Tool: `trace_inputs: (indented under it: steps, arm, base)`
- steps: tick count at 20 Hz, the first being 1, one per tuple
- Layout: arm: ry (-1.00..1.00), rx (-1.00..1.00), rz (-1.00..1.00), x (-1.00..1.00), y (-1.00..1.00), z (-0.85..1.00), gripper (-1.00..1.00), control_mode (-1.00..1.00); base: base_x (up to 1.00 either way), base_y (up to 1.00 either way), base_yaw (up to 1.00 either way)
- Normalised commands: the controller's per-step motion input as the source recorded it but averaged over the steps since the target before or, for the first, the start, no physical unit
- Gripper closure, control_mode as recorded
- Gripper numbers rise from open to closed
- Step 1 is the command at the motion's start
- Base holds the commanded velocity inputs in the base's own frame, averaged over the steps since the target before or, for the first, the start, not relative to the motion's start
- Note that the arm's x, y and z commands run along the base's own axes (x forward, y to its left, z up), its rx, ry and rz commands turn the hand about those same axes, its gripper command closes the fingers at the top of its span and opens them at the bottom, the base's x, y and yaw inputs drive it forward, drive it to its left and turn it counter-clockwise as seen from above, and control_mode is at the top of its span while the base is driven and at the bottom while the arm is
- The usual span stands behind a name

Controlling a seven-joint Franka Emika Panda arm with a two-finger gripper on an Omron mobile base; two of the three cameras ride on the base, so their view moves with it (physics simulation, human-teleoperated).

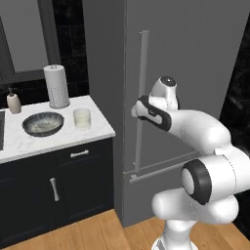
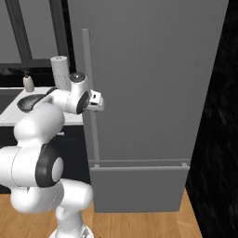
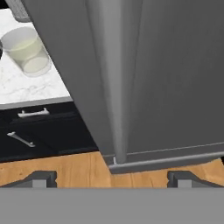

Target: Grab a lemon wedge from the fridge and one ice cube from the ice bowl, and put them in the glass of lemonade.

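Right now the fridge [image 1: 195,73] is shut, so the lemon wedge must be inside it. The claw [image 3: 112,177] is wide open and holds nothing. The long bar handle [image 3: 114,87] stands straight ahead of it, between the two tips [image 3: 43,178], running up and down. The claw is near the handle but not touching it. On the bench [image 1: 29,141], the glass of lemonade [image 1: 82,117] sits near the fridge-side edge, with the ice bowl [image 1: 43,123] beside it. The floor is wood.

Glossy white rounded arm [image 1: 205,141] with dark joint bands, small dark fingertips [image 3: 41,178]
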Motion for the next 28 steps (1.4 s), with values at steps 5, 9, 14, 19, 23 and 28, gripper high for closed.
trace_inputs:
  steps: [5, 9, 14, 19, 23, 28]
  arm:
    - [0.01, -0.02, 0.06, 0.60, -0.03, -0.03, -1.00, -1.00]
    - [0.00, -0.05, 0.01, 0.49, 0.00, 0.14, -1.00, -1.00]
    - [0.00, -0.01, 0.00, 0.06, 0.00, 0.30, -1.00, -1.00]
    - [0.00, 0.00, 0.01, 0.06, 0.00, 0.07, -1.00, -1.00]
    - [0.00, 0.00, 0.03, 0.26, 0.04, 0.00, -1.00, -1.00]
    - [-0.04, 0.00, 0.04, 0.37, 0.11, -0.08, -1.00, -1.00]
  base:
    - [0.00, 0.00, 0.00]
    - [0.00, 0.00, 0.00]
    - [0.00, 0.00, 0.00]
    - [0.00, 0.00, 0.00]
    - [0.00, 0.00, 0.00]
    - [0.00, 0.00, 0.00]
